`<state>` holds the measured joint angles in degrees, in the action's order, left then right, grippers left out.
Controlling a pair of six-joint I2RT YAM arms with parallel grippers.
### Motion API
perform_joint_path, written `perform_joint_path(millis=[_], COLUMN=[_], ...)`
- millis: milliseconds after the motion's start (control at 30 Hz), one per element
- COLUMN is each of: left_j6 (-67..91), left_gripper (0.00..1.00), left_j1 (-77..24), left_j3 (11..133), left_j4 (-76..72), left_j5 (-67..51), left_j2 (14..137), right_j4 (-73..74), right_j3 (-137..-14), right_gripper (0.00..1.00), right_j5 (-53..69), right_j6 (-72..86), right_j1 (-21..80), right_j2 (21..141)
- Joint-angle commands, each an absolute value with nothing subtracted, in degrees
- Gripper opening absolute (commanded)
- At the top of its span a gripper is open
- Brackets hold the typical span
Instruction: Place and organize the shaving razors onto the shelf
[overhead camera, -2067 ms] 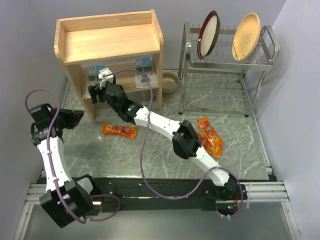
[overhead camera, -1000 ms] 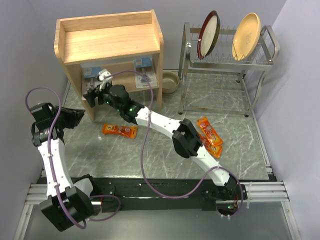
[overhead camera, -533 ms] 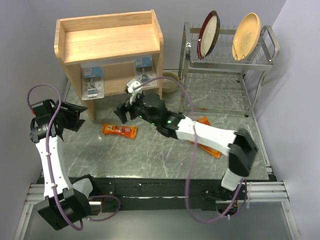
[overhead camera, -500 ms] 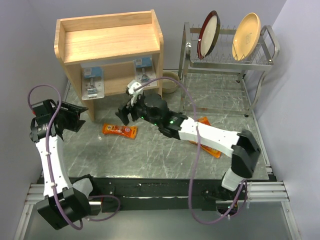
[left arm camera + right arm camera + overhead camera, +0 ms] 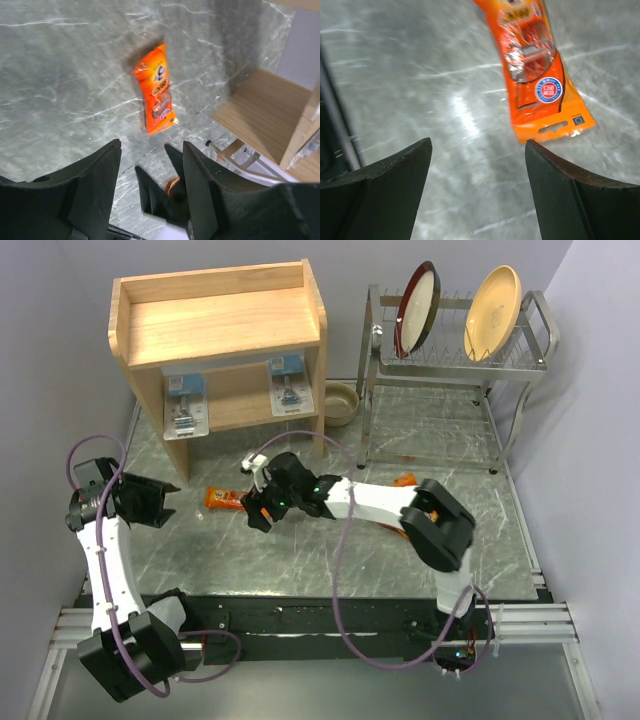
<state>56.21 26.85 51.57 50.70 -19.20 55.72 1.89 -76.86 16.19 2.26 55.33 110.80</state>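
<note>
R gripper (image 5: 258,514) jaws spread wide, holding nothing, just by the 3 o'clock end of orange pack (image 5: 225,498), which lies flat on table (image 5: 300,560). L gripper (image 5: 172,502) also spread and empty, at pack's 9 o'clock, apart. Left blister pack (image 5: 186,405) and right blister pack (image 5: 288,386) stand on shelf (image 5: 220,330) lower tier. 2nd orange pack (image 5: 404,479) mostly hidden behind R arm.

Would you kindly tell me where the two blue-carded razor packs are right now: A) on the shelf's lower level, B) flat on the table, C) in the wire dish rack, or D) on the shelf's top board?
A: both blue-carded razor packs, one at the left and one at the right, stand on the lower level of the wooden shelf, beneath its top board.
</note>
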Motion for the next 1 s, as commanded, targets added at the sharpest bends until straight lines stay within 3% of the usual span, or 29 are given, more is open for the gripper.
perform_joint_path(millis=[0,533,767,967], left_j6=[55.3,54.1,52.4,52.5], left_gripper=[0.57,0.60,0.74,0.77], left_j1=[28.2,28.8,28.3,28.0], left_j3=[50.7,46.4,43.7,42.7], left_j4=[50.6,47.7,43.5,42.3], left_j5=[-17.0,-19.3,-22.9,-23.2], left_j2=[53.4,54.8,54.8,55.0], right_j4=[0.5,-3.9,-3.3,-4.2], right_j3=[-84.7,-82.2,-84.5,-84.3], right_gripper=[0.82,0.84,0.84,0.68], right_j5=[17.2,14.1,13.2,18.1], right_j6=[6.8,10.7,13.9,16.0], right_j1=[54.3,51.9,49.9,49.7], right_j2=[115.5,119.1,122.6,124.1])
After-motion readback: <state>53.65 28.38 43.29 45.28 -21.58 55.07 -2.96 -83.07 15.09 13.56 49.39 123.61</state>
